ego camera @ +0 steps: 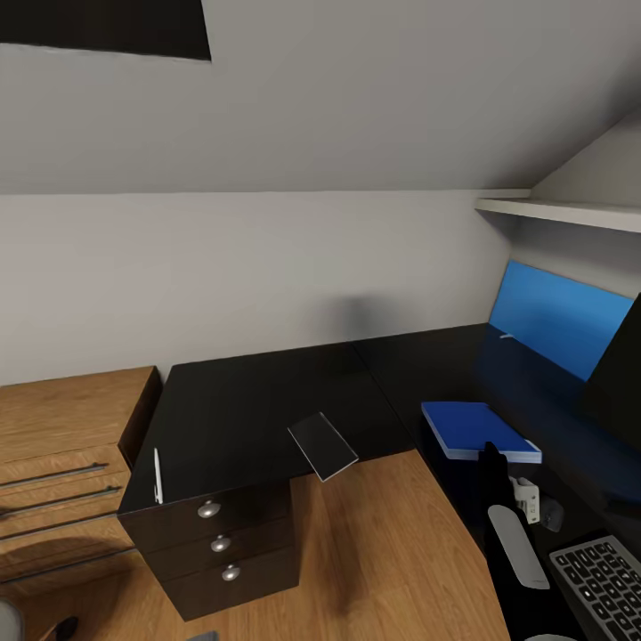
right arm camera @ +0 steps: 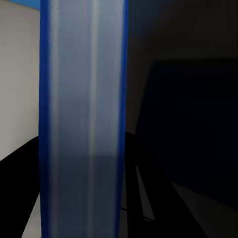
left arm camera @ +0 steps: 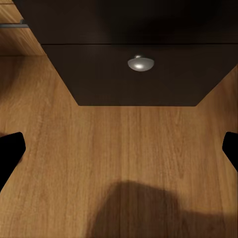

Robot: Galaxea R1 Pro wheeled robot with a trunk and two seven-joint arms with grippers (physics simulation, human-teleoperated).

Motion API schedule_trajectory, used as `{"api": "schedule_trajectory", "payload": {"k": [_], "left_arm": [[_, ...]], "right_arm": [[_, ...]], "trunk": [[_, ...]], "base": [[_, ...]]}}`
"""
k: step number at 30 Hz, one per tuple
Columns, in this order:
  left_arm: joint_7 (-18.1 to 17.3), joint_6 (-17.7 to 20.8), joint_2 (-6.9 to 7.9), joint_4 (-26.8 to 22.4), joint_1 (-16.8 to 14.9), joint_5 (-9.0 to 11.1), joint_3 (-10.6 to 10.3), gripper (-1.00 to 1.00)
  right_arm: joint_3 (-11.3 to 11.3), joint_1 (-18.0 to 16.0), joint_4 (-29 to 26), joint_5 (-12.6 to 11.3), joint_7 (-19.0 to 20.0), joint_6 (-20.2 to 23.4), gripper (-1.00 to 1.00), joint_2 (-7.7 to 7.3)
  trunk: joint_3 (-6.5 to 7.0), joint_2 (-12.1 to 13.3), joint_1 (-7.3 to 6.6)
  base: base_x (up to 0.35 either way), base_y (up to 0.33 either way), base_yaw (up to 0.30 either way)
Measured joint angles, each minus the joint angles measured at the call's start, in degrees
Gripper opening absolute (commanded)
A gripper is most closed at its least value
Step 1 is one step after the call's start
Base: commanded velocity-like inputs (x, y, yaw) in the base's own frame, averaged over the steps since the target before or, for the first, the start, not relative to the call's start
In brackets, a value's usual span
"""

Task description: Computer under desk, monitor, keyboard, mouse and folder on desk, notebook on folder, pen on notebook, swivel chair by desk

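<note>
At nine o'clock in the head view a wooden cabinet [ego camera: 62,445] is seen beside the desk [ego camera: 267,401]. A pen [ego camera: 158,475] lies at the desk's eight-o'clock edge, above the drawers [ego camera: 218,543]. A dark notebook [ego camera: 322,445] overhangs the front edge at six o'clock (slightly tilted). The folder [ego camera: 479,431] is at three o'clock; the right gripper [ego camera: 491,458] is closed on its near edge. The keyboard [ego camera: 601,583] is at five o'clock. The left gripper [left arm camera: 119,148] is spread wide over the floor.

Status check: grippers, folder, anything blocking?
Left gripper open, empty, over floor by drawer unit. Right gripper clamped on folder edge, folder held above desk. Notebook overhangs desk edge, pen at left end; nothing blocking.
</note>
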Motion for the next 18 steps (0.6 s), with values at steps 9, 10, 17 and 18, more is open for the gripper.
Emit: {"api": "schedule_trajectory", "payload": {"k": [9, 10, 17, 18], "left_arm": [[0.1, 0.0, -0.05, 0.0, 0.0, 0.0, 0.0, 1.0], [0.1, 0.0, -0.06, 0.0, 0.0, 0.0, 0.0, 1.0], [0.1, 0.0, -0.06, 0.0, 0.0, 0.0, 0.0, 1.0], [0.1, 0.0, -0.06, 0.0, 0.0, 0.0, 0.0, 1.0]], "right_arm": [[0.1, 0.0, 0.0, 0.0, 0.0, 0.1, -1.0, 0.0], [0.1, 0.0, 0.0, 0.0, 0.0, 0.1, -1.0, 0.0], [0.1, 0.0, 0.0, 0.1, 0.0, 0.2, -1.0, 0.0], [0.1, 0.0, 0.0, 0.1, 0.0, 0.2, -1.0, 0.0]], "trunk": [[0.0, 0.0, 0.02], [0.0, 0.0, 0.02], [0.0, 0.0, 0.02], [0.0, 0.0, 0.01]], "base": [[0.032, 0.0, 0.0], [0.002, 0.0, 0.0], [0.0, 0.0, 0.0], [0.0, 0.0, 0.0]]}}
